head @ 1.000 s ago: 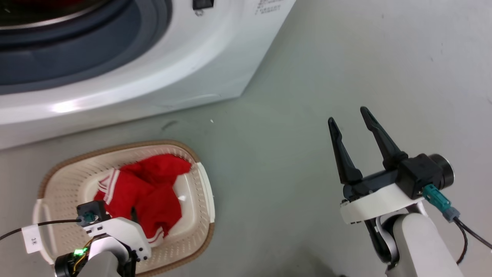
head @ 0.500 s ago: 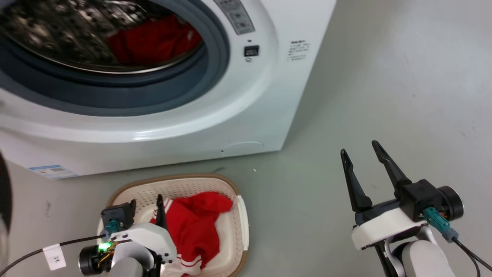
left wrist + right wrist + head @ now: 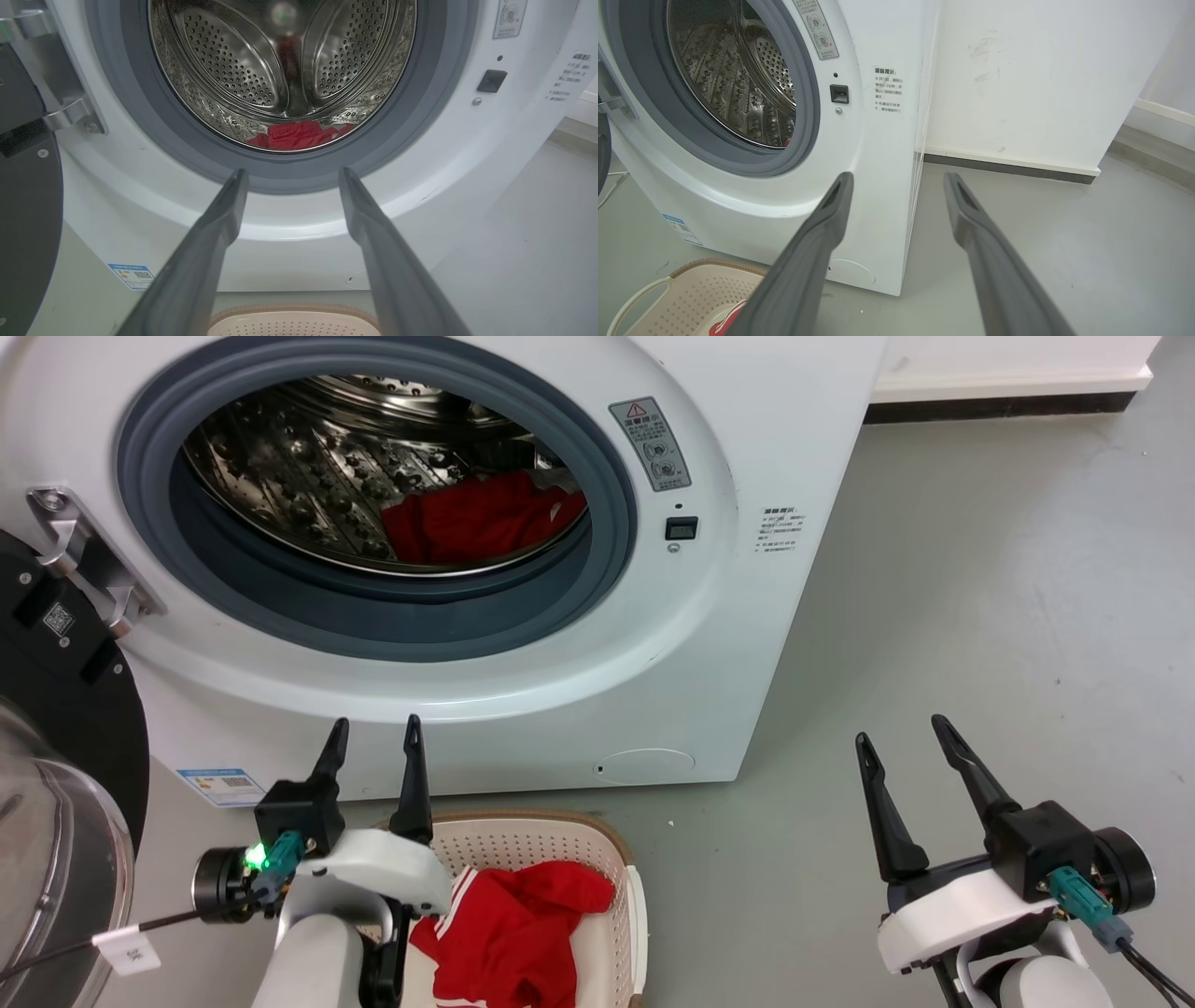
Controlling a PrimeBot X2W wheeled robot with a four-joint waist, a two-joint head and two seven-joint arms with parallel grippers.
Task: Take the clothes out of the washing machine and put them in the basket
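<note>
The white washing machine (image 3: pixel 709 644) stands with its door swung open to the left. Red clothes (image 3: pixel 481 518) lie at the bottom of its steel drum (image 3: pixel 289 134). More red clothes with white stripes (image 3: pixel 509 938) sit in the cream basket (image 3: pixel 551 835) on the floor in front of the machine. My left gripper (image 3: pixel 373 733) hovers open and empty above the basket's left side, fingers pointing at the machine's front (image 3: pixel 289 175). My right gripper (image 3: pixel 904 733) is open and empty over the bare floor to the right (image 3: pixel 896 177).
The black-rimmed glass door (image 3: pixel 51 784) hangs open at the far left on a metal hinge (image 3: pixel 79 555). Grey floor (image 3: pixel 1008 597) stretches to the right of the machine. A white wall with a dark skirting (image 3: pixel 1008 168) runs behind it.
The head camera has tilted up, so the machine's opening and drum have come fully into view. My left gripper has risen from inside the basket to above its rim.
</note>
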